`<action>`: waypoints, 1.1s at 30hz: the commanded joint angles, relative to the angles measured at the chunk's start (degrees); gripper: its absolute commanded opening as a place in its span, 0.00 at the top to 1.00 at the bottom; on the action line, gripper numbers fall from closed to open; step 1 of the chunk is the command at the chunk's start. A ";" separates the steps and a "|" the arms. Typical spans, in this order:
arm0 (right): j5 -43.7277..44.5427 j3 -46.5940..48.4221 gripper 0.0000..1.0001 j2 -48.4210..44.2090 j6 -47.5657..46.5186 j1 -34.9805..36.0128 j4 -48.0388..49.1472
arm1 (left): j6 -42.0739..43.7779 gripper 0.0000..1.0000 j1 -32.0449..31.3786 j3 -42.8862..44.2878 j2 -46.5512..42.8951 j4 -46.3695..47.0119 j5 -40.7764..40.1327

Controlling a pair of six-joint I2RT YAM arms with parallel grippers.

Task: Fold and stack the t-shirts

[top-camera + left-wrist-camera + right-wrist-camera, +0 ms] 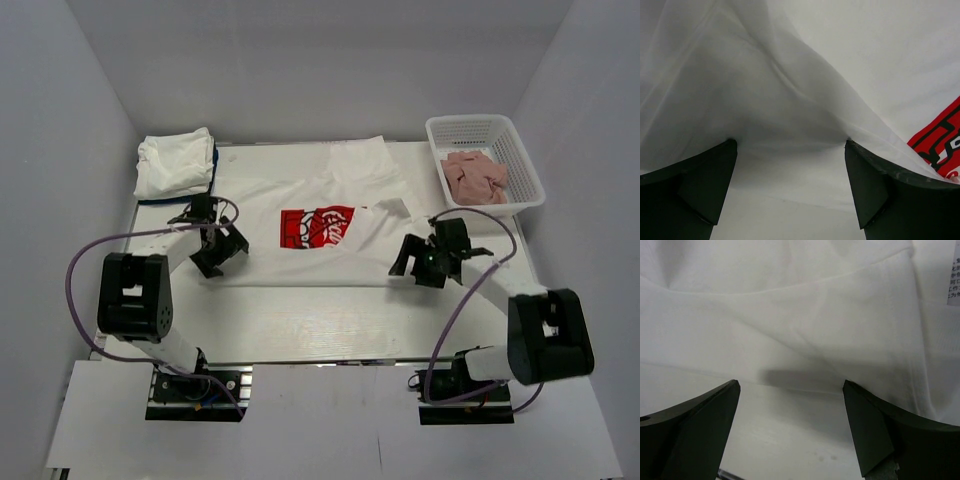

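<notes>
The shirt [300, 265] lies spread face up mid-desk [330, 325], its red print [316, 227] showing. A folded bundle [176, 162] sits at the far left corner. The left end effector [214, 247] is at the shirt's left edge and the right end effector [428, 258] at its right edge, both spread wide and empty. For a clean fold, each should probably slip a finger under the edge, pinch firmly, and lift level with the other.
</notes>
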 commanded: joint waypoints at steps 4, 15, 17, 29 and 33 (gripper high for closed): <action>-1.63 -6.74 0.10 -10.48 3.02 0.31 -22.00 | -2.10 0.00 0.03 -8.38 -6.86 -15.43 -3.97; 3.29 22.17 0.10 -5.08 -9.80 7.60 -26.19 | 0.01 0.00 0.03 7.42 -18.92 -20.81 -9.06; 3.90 28.05 0.10 -0.44 -10.34 9.88 -22.84 | 0.62 0.00 0.03 8.05 -18.40 -19.06 -9.06; 15.23 59.68 0.10 34.47 -6.12 18.15 -24.22 | 3.08 0.00 0.65 10.07 -10.92 -17.46 -10.02; 16.12 66.29 0.10 40.90 -3.84 18.33 -28.52 | 3.70 0.00 0.65 10.07 -8.99 -17.46 -10.03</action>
